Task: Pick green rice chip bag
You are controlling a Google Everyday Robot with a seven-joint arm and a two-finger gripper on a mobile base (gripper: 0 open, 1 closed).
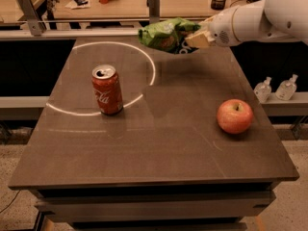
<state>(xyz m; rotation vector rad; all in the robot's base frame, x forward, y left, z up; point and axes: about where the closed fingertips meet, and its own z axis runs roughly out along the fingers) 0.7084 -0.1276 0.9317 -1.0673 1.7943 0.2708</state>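
Note:
The green rice chip bag [166,34] is a glossy green foil bag, held in the air above the far part of the brown table [159,148]. My gripper [194,38] reaches in from the upper right on a white arm and is shut on the bag's right end. The bag hangs out to the left of the gripper, clear of the tabletop, with its shadow on the table below.
A red soda can [107,90] stands upright at the left, on a white circle line. A red apple [235,116] lies at the right. Two small clear bottles [276,88] stand on a ledge beyond the table's right edge. A counter with clutter runs behind.

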